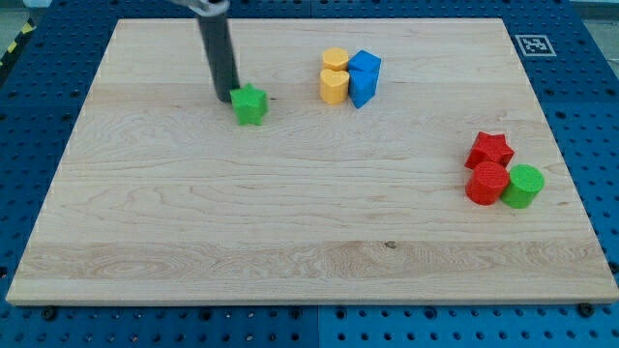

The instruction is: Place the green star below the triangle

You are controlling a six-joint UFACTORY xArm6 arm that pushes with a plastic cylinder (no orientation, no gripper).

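The green star [250,104] lies on the wooden board [290,222], left of the centre top. My tip [225,96] touches the star's upper left side. To the star's right a yellow block [335,76] stands against blue blocks [364,77]; one of the blue ones looks like the triangle, but the shape is hard to make out. The star is left of and slightly lower than this cluster.
At the view's right a red star [489,149], a red cylinder [486,183] and a green cylinder [523,186] sit together. A marker tag [533,43] is at the board's top right corner.
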